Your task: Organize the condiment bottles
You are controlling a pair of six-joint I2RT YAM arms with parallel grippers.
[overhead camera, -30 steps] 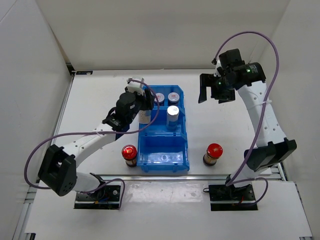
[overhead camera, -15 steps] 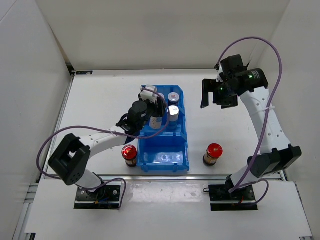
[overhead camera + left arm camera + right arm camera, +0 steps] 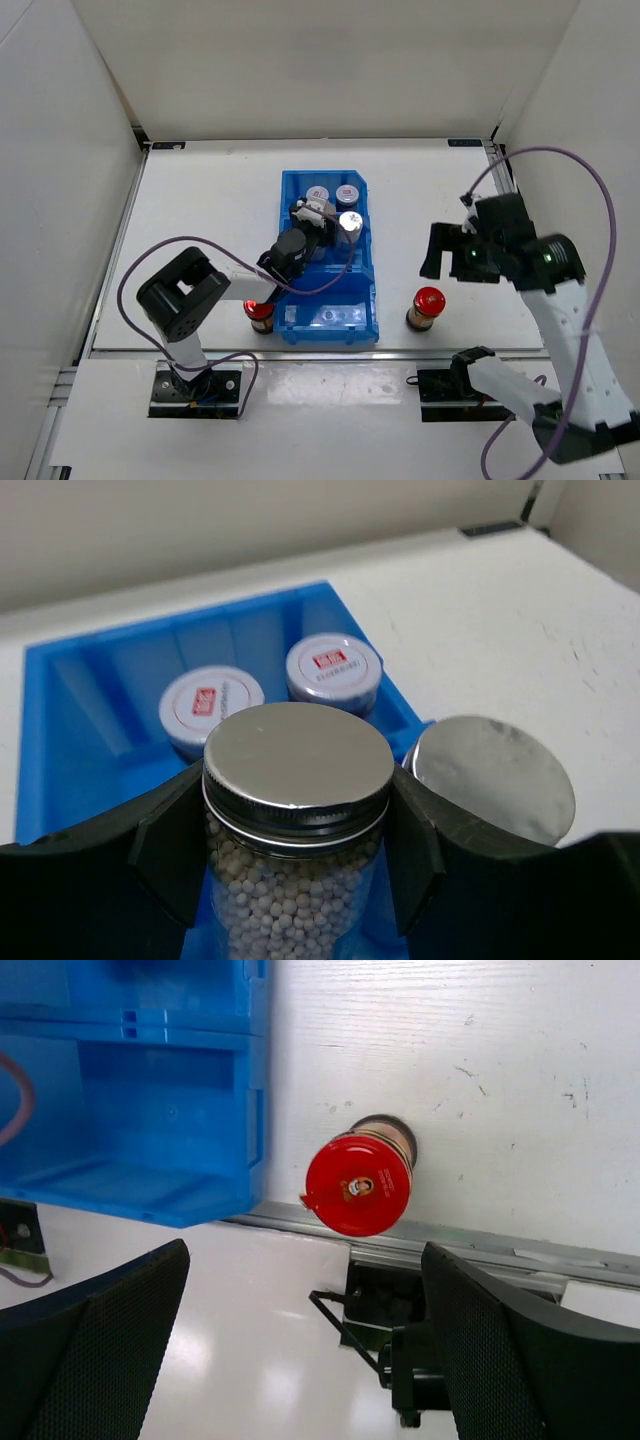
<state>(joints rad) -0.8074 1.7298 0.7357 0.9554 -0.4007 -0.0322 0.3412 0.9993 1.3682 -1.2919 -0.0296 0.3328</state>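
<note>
My left gripper is shut on a silver-capped bottle full of white beads and holds it over the middle compartment of the blue bin. It stands right beside the other silver-capped bottle, whose cap also shows in the left wrist view. Two grey-lidded bottles stand in the far compartment. One red-capped brown bottle stands right of the bin, another left of it. My right gripper is open and empty, above and just beyond the right red-capped bottle.
The bin's near compartment holds no bottle. A metal rail runs along the table's near edge, just in front of the right red-capped bottle. The left arm's purple cable loops over the table left of the bin.
My left gripper carried the silver-capped bottle right and nearer, into the bin beside the other one. My right arm swung from the far right down to the right red-capped bottle.
</note>
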